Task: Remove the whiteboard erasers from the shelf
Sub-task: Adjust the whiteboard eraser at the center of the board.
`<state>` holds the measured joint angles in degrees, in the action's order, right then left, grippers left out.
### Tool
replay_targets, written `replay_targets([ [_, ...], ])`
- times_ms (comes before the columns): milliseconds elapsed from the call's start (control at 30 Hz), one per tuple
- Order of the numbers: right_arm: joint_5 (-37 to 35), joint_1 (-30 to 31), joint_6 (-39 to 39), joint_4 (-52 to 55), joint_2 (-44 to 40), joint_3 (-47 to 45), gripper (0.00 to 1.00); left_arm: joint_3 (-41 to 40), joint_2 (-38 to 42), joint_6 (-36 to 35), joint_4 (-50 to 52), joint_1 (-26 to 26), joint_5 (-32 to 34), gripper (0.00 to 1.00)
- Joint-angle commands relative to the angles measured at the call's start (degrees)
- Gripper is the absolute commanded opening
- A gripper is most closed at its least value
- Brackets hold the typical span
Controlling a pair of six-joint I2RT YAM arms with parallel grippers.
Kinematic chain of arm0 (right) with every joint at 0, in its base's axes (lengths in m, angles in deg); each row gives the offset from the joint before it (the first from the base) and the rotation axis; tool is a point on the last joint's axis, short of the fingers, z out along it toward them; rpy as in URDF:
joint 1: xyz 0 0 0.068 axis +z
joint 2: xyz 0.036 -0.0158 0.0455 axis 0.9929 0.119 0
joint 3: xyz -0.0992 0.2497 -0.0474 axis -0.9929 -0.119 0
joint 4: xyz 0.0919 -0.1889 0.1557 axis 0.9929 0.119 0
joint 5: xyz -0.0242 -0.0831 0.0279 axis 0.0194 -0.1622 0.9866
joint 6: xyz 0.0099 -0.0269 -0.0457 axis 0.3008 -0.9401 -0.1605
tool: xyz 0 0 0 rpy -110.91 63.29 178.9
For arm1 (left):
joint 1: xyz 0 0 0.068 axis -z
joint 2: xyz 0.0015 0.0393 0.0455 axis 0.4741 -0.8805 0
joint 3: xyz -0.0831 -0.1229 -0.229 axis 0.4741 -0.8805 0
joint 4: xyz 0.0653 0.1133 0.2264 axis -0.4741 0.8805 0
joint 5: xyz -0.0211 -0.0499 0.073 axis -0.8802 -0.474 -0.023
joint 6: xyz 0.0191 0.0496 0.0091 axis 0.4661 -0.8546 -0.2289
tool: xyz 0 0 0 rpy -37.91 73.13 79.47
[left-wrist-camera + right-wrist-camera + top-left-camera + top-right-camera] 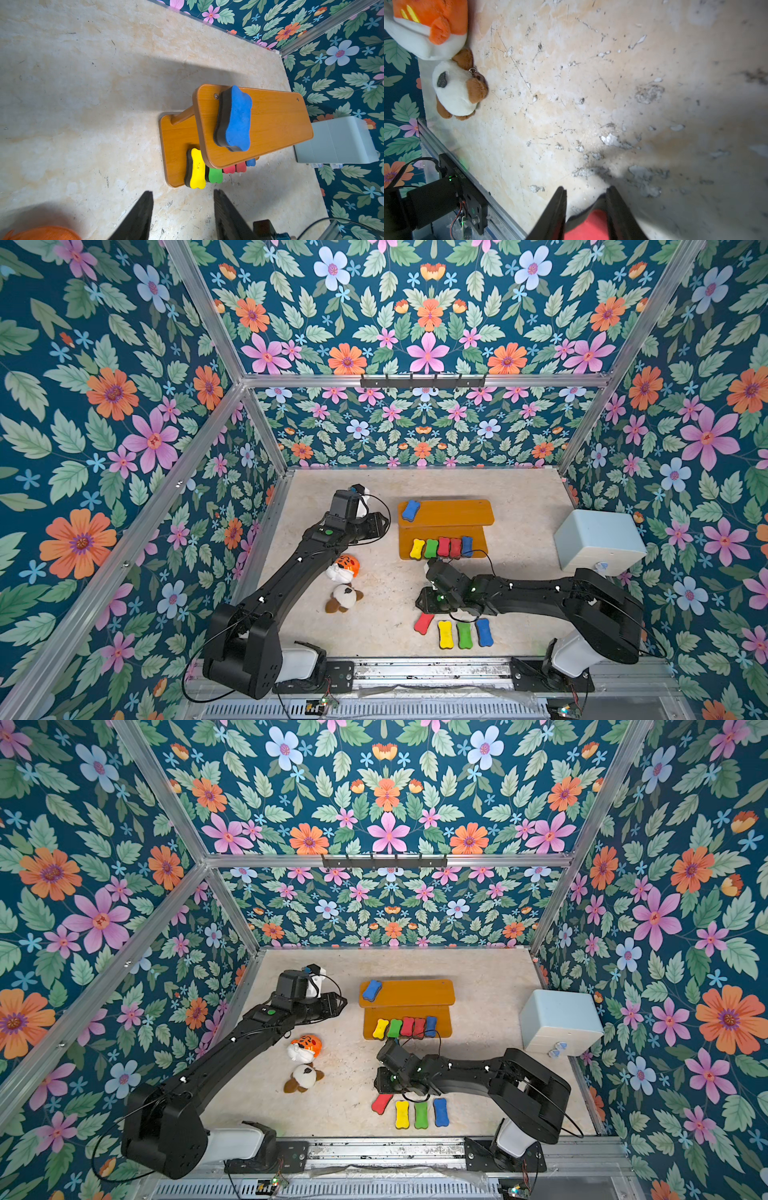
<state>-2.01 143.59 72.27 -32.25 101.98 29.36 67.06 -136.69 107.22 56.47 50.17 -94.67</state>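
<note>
The shelf (270, 120) is glossy varnished wood with visible grain. The blue eraser (236, 118) on it has matt foam over dark felt; the red eraser (587, 226) looks alike. The tabletop (550, 83) is pale, matt, scratched and flaking. The plush toys (454, 91) are fuzzy cloth. The box (598, 539) at the right of both top views seems smooth plastic.

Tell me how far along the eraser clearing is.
Partway. The yellow eraser, green eraser and blue eraser lie on the table, off the shelf. The right gripper clamps the red eraser low beside them. Six are left: the upper-tier blue eraser and a lower-tier row of five. The left gripper is open and empty, facing the shelf.
</note>
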Motion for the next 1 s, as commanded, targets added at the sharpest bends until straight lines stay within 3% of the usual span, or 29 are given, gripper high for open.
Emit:
replay_targets([
  [0, 1.0, 0.1, -0.7, -0.9, 0.1, 0.1, 0.37, 0.4, -0.2, -1.0, 0.1, 0.0, 0.5, 0.53],
  [967, 2.7, 4.5, 0.9, -1.4, 2.8, 1.9, 0.36, 0.5, -0.2, -1.3, 0.5, 0.0, 1.1, 0.52],
])
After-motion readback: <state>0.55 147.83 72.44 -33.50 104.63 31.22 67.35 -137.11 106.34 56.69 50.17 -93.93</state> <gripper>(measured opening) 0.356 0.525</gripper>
